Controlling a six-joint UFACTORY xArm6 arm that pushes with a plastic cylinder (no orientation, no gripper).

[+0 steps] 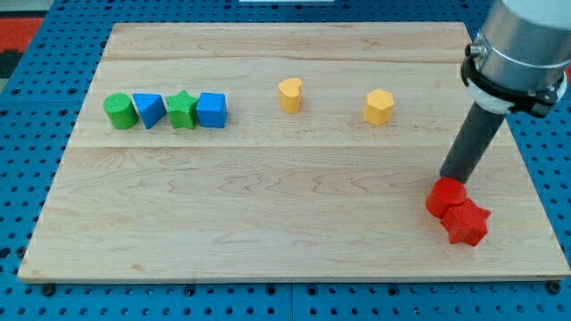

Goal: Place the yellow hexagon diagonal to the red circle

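The yellow hexagon (378, 106) sits on the wooden board (268, 223) right of centre, near the view's top. The red circle (444, 197) lies at the lower right, touching a red star (467, 223) just below and to its right. My tip (449, 177) stands at the red circle's upper edge, seemingly touching it. The tip is well below and to the right of the yellow hexagon.
A yellow heart (290, 94) lies left of the hexagon. At the upper left stands a row of a green circle (119, 111), a blue triangle (149, 110), a green star (181, 110) and a blue block (211, 111). The board's right edge is close to the red blocks.
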